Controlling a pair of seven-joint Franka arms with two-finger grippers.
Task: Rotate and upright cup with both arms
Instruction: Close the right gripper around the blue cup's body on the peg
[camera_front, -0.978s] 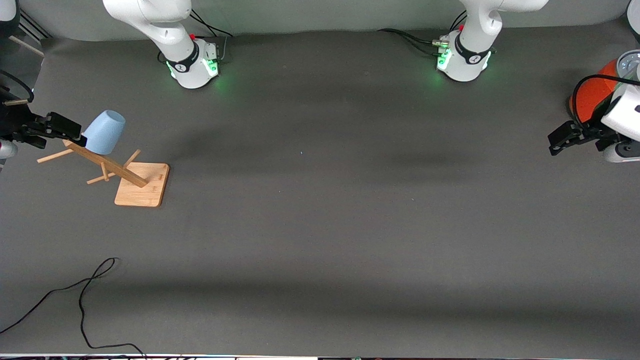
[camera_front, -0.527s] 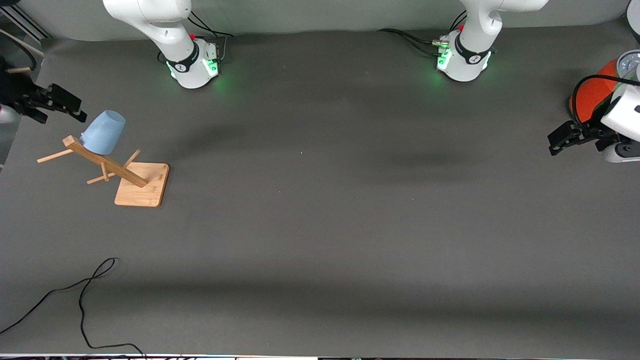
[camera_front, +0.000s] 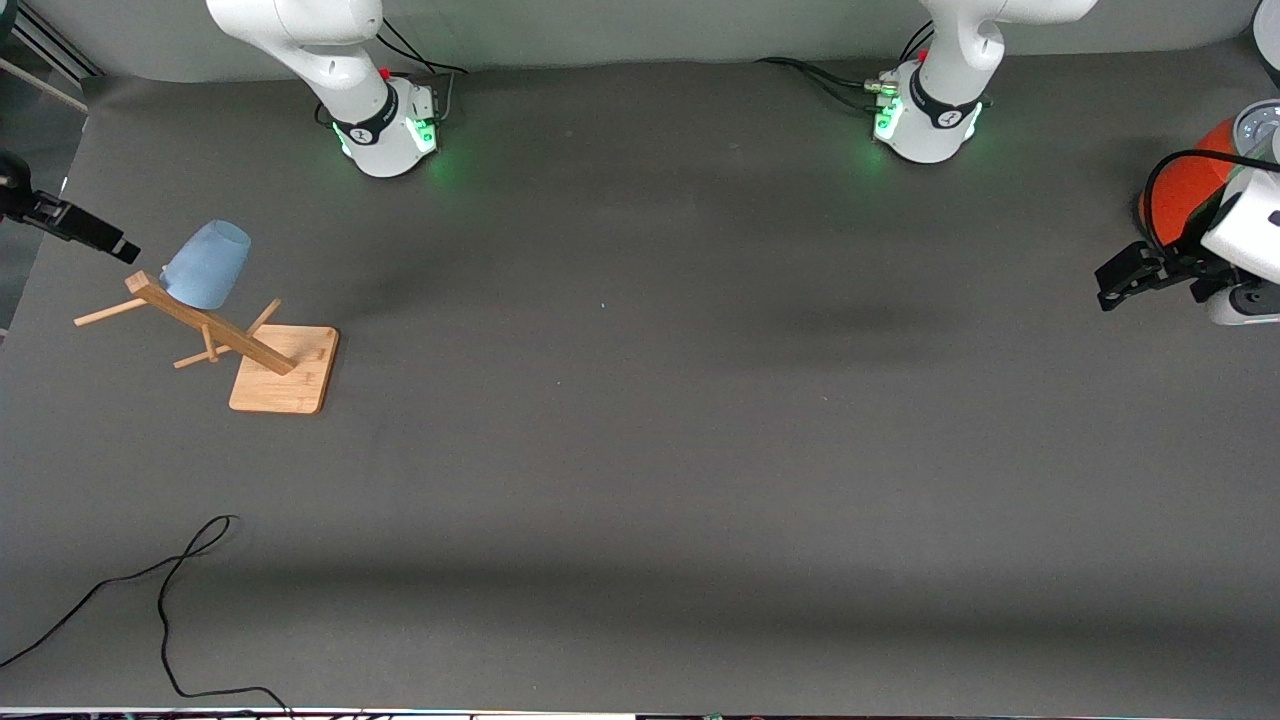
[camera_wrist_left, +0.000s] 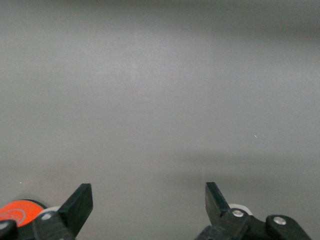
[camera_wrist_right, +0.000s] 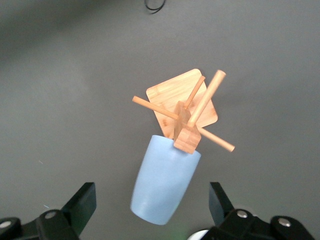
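Light-blue tapered cup (camera_front: 206, 265) hangs mouth-down, tilted, on a peg of the wooden rack (camera_front: 240, 345)

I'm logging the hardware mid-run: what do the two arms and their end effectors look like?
Both arms, the right arm and the left arm, are glossy white with dark joint bands, green-lit bases and black cables at the base. The right end effector and left end effector are black, each with two flat wedge-shaped fingers and silver screws.

Plain light-blue cup (camera_front: 207, 264), tan wooden rack (camera_front: 285, 370), dark grey table (camera_front: 700, 420).
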